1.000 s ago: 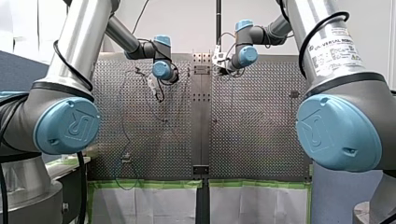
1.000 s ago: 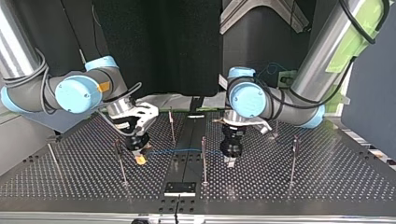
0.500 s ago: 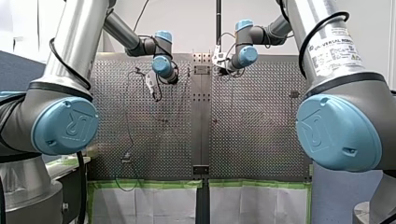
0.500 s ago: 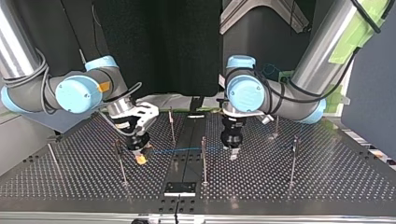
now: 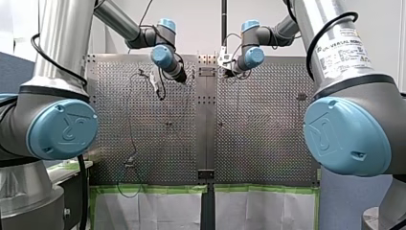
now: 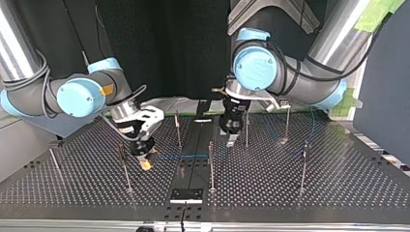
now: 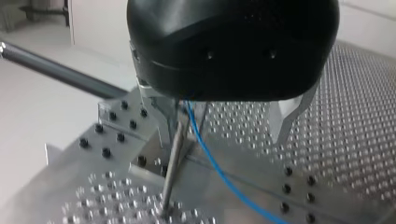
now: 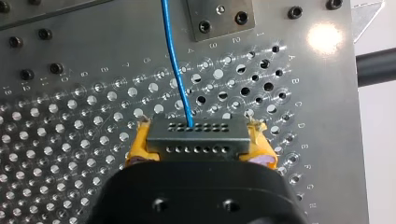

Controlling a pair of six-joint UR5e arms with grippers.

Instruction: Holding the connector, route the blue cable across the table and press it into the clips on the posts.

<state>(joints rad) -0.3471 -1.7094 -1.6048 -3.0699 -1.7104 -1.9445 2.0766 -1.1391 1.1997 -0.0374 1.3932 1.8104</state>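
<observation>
At the top view's left, the right gripper [image 6: 144, 163] has its yellow pads [image 8: 135, 148] closed tight on the grey connector [image 8: 198, 136], low over the perforated table [image 6: 338, 183]. From there the blue cable [image 6: 179, 156] runs rightward past the middle post [image 6: 211, 164] to the left gripper [image 6: 231, 141], whose metal fingers [image 7: 283, 120] stand wide apart, clamping nothing; the cable passes loosely between them beside a slim post [image 7: 172, 175]. The cable looks light, thin and limp, likely to sag unless kept taut; the rigid connector seems the sound place to hold, with a light pinch near each clip.
</observation>
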